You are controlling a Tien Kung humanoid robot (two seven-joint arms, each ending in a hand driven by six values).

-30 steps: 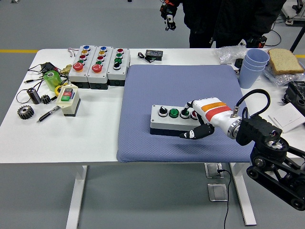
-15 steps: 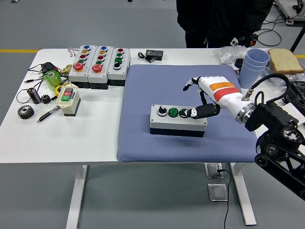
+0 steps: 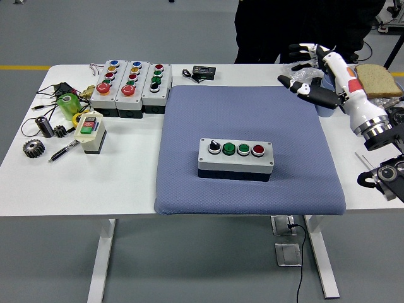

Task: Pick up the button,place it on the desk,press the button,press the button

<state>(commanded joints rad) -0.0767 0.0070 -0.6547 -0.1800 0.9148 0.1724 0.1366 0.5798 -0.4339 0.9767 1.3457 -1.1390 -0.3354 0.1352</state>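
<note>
- The right hand [image 3: 314, 74] is up in the air at the far right of the table, past the corner of the blue mat [image 3: 247, 126].
- Its fingers are spread out and it holds nothing.
- The hand has a white back with an orange stripe, and its fingertips are black.
- Just behind the hand are blue cups [image 3: 328, 108], mostly hidden by it, and a slice of bread [image 3: 377, 80] on a clear bag.
- A person in dark clothes [image 3: 297, 25] stands on the far side of the table, close to the hand.
- The button box [image 3: 235, 160] sits flat in the middle of the blue mat, well apart from the hand.
- On top it has a black knob, two green buttons and one red button in a row.
- Nothing touches the button box.
- Three more button boxes [image 3: 131, 86] stand side by side on the far left part of the white table [image 3: 88, 183].
- Near them are a small switch box [image 3: 90, 133], a green roll of tape [image 3: 68, 106], a gear [image 3: 33, 148] and a pen [image 3: 64, 150].
- A small black device [image 3: 203, 72] lies at the far edge, behind the mat.
</note>
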